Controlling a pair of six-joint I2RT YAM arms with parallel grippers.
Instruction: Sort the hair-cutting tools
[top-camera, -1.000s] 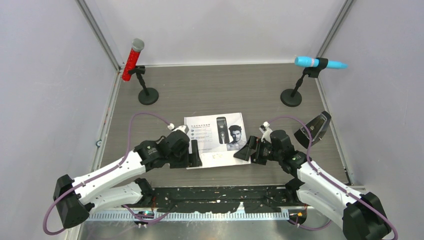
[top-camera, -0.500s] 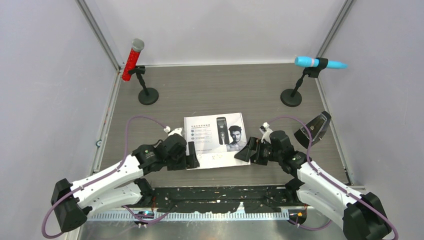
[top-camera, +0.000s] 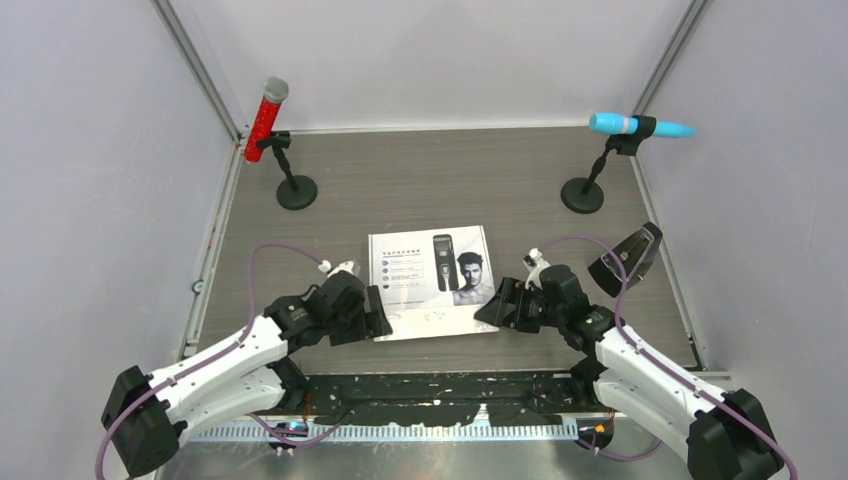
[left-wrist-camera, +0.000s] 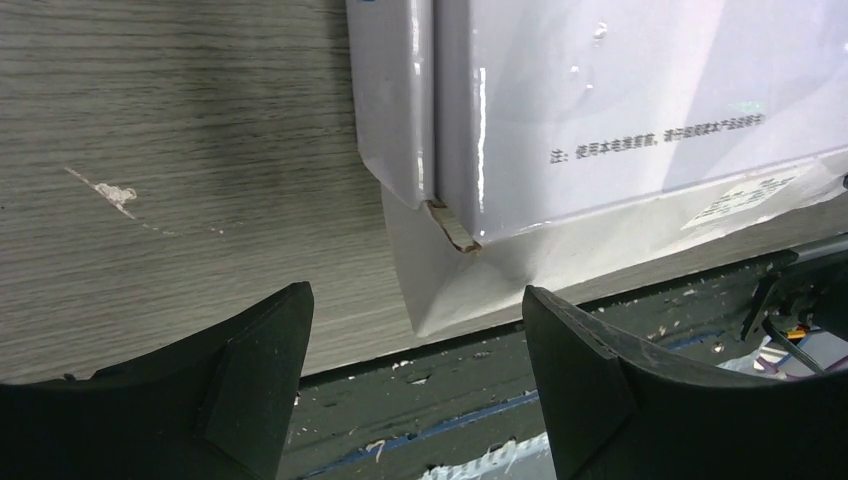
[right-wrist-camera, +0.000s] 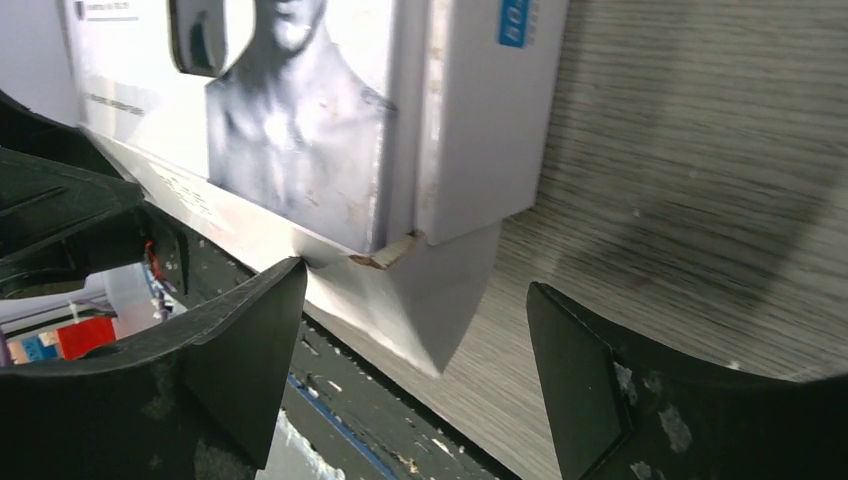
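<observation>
One closed white box (top-camera: 430, 285) lies between left gripper (top-camera: 381, 318) and right gripper (top-camera: 497, 306).

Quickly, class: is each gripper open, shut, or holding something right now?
Left gripper: open, holding nothing, facing a near corner of the white box.
Right gripper: open, holding nothing, facing the other near corner.

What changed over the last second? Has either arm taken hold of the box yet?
The left gripper drew back along the white box toward its near-left corner, the arm pulling in toward its base. The right gripper edged slightly to the right, at the near-right corner. Both stay open; nothing was taken or released. The box, the red microphone and the blue microphone have not moved.
</observation>
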